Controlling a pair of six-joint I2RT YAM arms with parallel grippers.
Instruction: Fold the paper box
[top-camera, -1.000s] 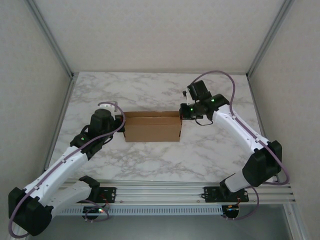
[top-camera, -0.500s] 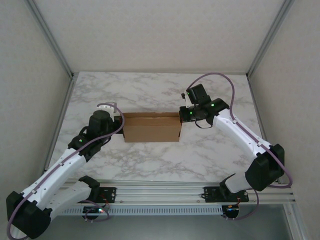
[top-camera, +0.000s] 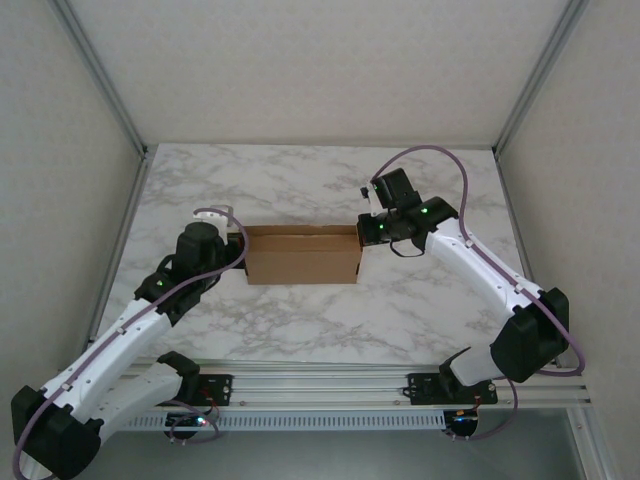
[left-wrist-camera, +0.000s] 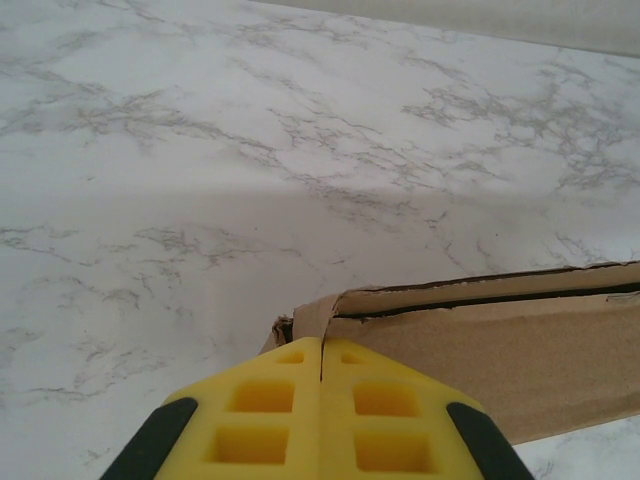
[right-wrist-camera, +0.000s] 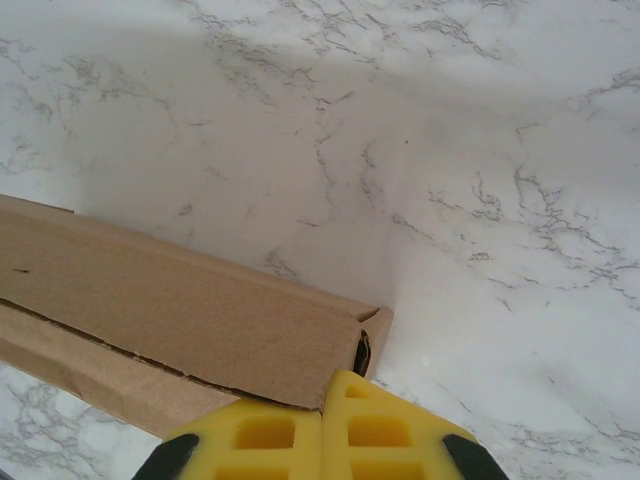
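The paper box (top-camera: 303, 257) is shut and held up over the middle of the marble table, a shallow brown cardboard block. My left gripper (top-camera: 238, 243) is at its left end. In the left wrist view the yellow fingers (left-wrist-camera: 270, 420) are shut together, their tips (left-wrist-camera: 321, 345) touching the box's corner flap (left-wrist-camera: 315, 318). My right gripper (top-camera: 365, 232) is at the box's right end. In the right wrist view it is shut (right-wrist-camera: 328, 385), its tips against the end wall, and the lid (right-wrist-camera: 180, 300) covers part of the left fingertip. A dark slit (right-wrist-camera: 361, 352) shows at that corner.
The marble table (top-camera: 300, 180) spreads bare behind and in front of the box. Walls and metal posts (top-camera: 130, 140) close in the sides and back. A rail (top-camera: 320, 385) with both arm bases runs along the near edge.
The right gripper has shifted slightly back and left against the box's right end. The box has moved a little to the left. The left arm has barely moved.
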